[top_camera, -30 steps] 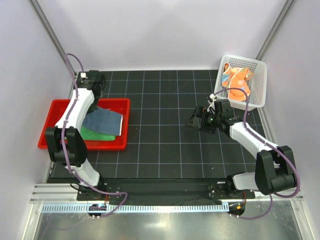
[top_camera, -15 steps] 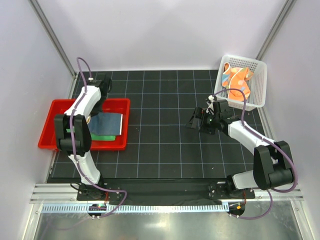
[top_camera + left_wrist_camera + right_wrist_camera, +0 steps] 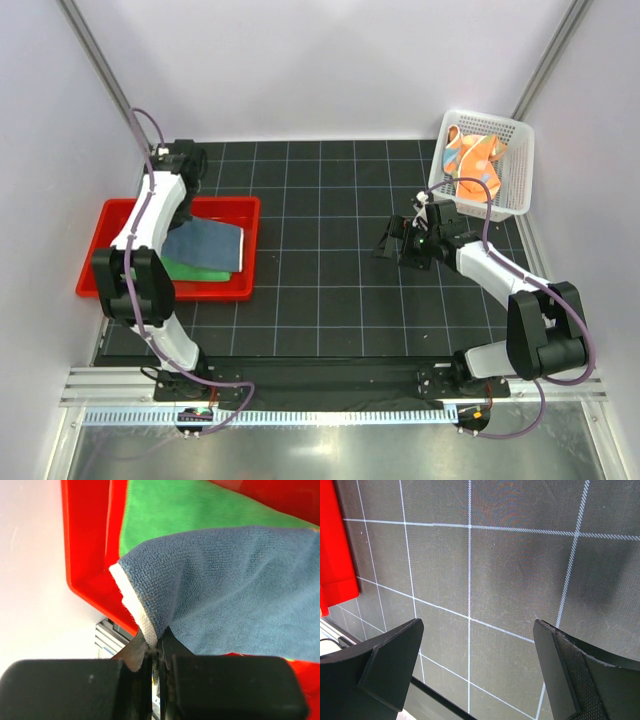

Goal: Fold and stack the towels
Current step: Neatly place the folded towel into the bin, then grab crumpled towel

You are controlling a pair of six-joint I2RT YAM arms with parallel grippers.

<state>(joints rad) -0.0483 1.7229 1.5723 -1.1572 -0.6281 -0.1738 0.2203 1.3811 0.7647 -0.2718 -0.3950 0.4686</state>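
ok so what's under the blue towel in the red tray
The green towel lies under the blue towel, showing along its edge in the red tray. Most of it is covered, so anything else beneath cannot be seen.

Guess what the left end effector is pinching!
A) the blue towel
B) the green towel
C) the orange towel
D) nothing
A: in the wrist view, the left end effector is shut on a corner of the blue towel, which lies over the green towel in the tray.
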